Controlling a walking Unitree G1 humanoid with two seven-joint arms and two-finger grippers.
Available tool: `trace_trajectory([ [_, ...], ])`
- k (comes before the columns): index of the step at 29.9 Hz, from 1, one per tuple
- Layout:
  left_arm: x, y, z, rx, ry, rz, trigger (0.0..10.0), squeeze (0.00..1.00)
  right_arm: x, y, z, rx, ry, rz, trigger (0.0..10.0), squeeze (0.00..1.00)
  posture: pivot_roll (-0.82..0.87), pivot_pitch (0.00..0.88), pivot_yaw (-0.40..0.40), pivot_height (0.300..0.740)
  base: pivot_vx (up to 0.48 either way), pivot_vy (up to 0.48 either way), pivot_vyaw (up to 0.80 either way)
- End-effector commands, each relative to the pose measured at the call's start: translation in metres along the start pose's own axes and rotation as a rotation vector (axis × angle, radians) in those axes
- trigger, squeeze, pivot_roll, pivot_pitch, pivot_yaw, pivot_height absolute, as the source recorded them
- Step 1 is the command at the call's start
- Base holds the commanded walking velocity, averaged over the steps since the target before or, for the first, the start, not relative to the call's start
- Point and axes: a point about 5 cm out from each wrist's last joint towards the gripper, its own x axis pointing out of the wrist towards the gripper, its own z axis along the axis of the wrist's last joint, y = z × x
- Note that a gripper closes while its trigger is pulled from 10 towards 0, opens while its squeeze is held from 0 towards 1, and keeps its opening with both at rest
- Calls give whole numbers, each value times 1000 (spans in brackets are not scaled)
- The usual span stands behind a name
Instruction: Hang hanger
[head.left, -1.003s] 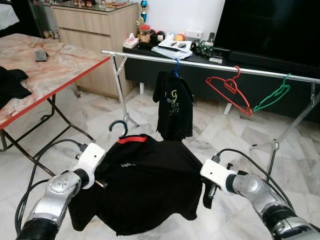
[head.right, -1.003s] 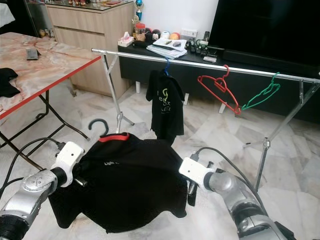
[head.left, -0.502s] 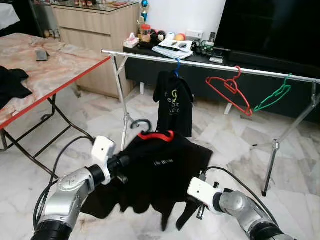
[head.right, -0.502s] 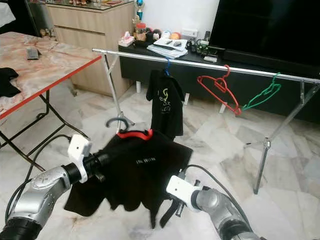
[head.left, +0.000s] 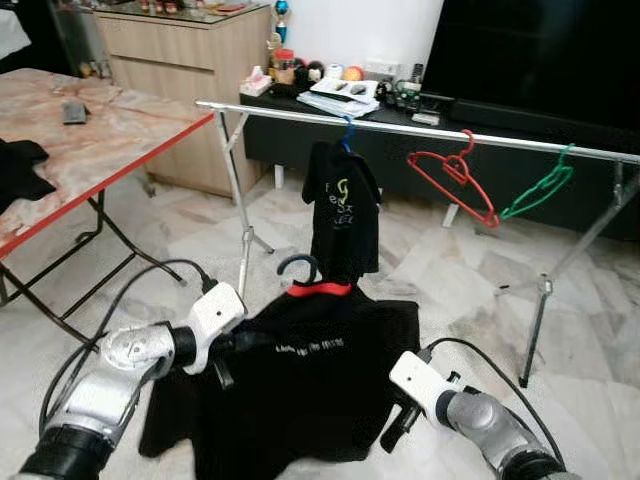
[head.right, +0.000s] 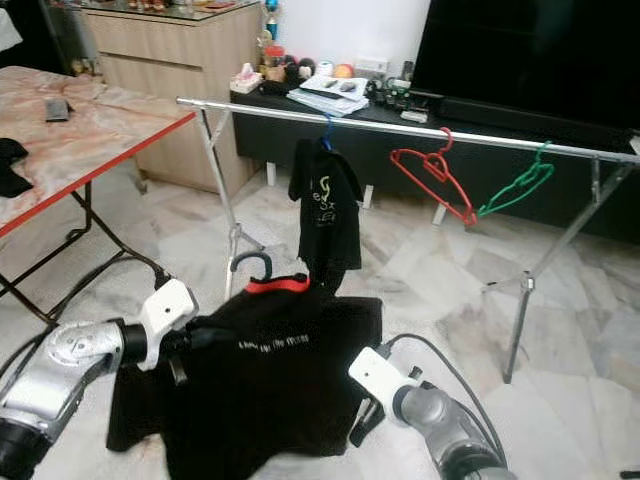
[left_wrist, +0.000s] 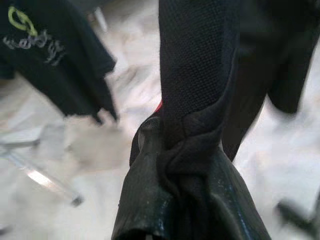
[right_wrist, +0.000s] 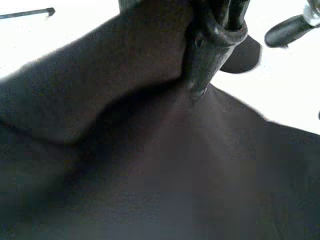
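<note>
Item held: black shirt (head.left: 300, 385) with red collar, mounted on a dark hanger whose hook (head.left: 298, 266) stands up above the collar, low in front of me and well short of the rail (head.left: 420, 128). My left gripper (head.left: 243, 342) is closed tight on the shirt's left shoulder; the left wrist view shows my fingers (left_wrist: 150, 200) pinching bunched black cloth. My right gripper (head.left: 397, 424) sits at the shirt's lower right edge; in the right wrist view its fingers (right_wrist: 212, 35) press against the dark fabric, pinched together on it. Rail contents, left to right: blue hanger carrying a small black shirt (head.left: 342, 212) with green lettering, empty red hanger (head.left: 455, 182), empty green hanger (head.left: 540, 190). Behind the rail: low dark cabinet (head.left: 330, 130) with papers and small objects, large dark screen (head.left: 540, 55). To my left: marble-topped folding table (head.left: 90, 135) with red edge. Floor: pale marble tile (head.left: 450, 280).
</note>
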Motion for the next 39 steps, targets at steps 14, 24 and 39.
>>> trace_trajectory([
  [14, -6, 2, -27, 153, 156, 36, 0, 0, -22, -40, 14, -224, 16, 75, 10000, 1000, 115, 40, -64, 740, 0, 0, 0],
  [24, -7, 14, -41, 126, 246, 178, 0, 0, -25, -49, 35, -225, -61, 43, 10000, 1000, 114, 27, -66, 740, 0, 0, 0],
  [39, -3, -11, -24, 385, 133, -130, 0, 0, -32, -57, 52, -296, -142, 35, 10000, 0, 113, 28, -62, 740, 0, 0, 0],
])
